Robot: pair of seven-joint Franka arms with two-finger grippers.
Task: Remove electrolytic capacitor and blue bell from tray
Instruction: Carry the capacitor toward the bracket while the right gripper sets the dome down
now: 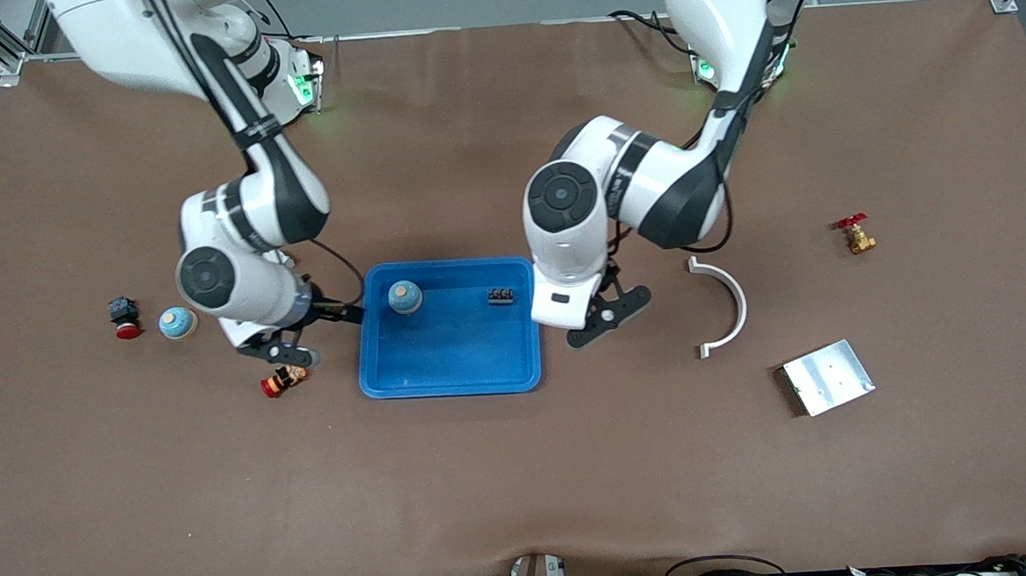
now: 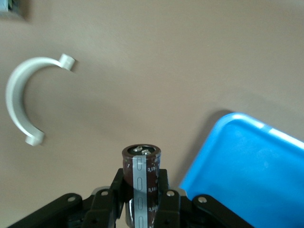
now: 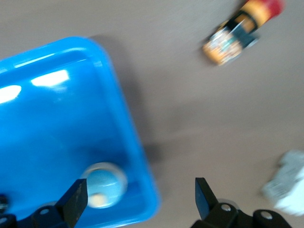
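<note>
My left gripper (image 2: 141, 178) is shut on a dark brown capacitor (image 2: 141, 164) with a grey stripe, held upright. It hangs over the bare table beside the blue tray (image 2: 247, 161), at the tray's edge toward the left arm's end (image 1: 607, 314). A blue bell (image 1: 405, 297) with a tan knob sits in the tray (image 1: 448, 384). My right gripper (image 3: 140, 192) is open over the tray's rim toward the right arm's end (image 1: 339, 313), with the bell (image 3: 102, 185) close by one finger and nothing held.
A small black part (image 1: 501, 296) lies in the tray. A second blue bell (image 1: 178, 322), a red push button (image 1: 125, 319) and an orange and red part (image 1: 282, 381) lie toward the right arm's end. A white curved piece (image 1: 725, 303), metal plate (image 1: 828, 377) and brass valve (image 1: 856, 235) lie toward the left arm's end.
</note>
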